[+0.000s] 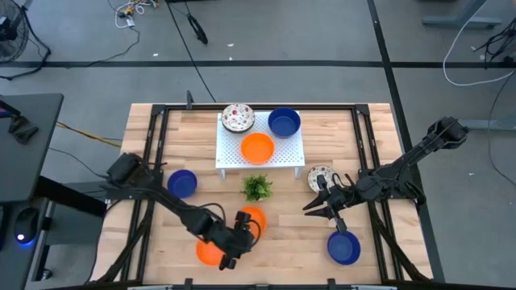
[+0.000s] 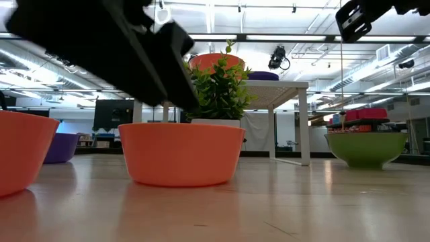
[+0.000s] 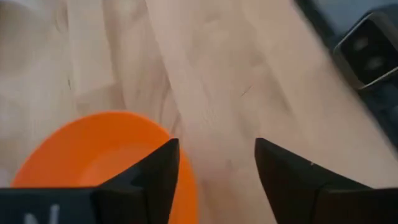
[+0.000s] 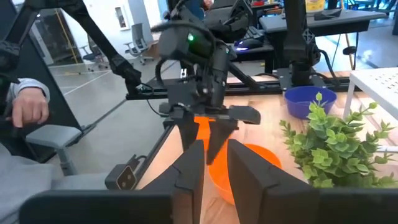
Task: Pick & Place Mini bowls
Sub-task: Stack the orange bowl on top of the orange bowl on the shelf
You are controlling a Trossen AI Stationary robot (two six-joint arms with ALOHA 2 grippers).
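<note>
Two orange mini bowls sit on the table near its front: one (image 1: pixel 255 216) beside the plant, one (image 1: pixel 208 253) nearer the edge. My left gripper (image 1: pixel 242 235) is open, slanting down over the first orange bowl (image 3: pixel 93 162). One finger (image 3: pixel 163 171) hangs over the bowl's inside, the other (image 3: pixel 280 168) over bare wood. I see no touch. My right gripper (image 4: pixel 215 163) waits right of the plant, slightly open and holding nothing. A speckled bowl (image 1: pixel 238 118), a blue one (image 1: pixel 284 122) and an orange one (image 1: pixel 257 148) rest on the white rack (image 1: pixel 230 157).
A small green plant (image 1: pixel 257 188) stands just in front of the rack. Blue bowls sit at the left (image 1: pixel 182 183) and near right (image 1: pixel 343 247), a speckled bowl (image 1: pixel 319 177) right of the rack. A black frame (image 1: pixel 153 121) runs around the tabletop. A person's hand (image 4: pixel 28 106) shows beyond the table.
</note>
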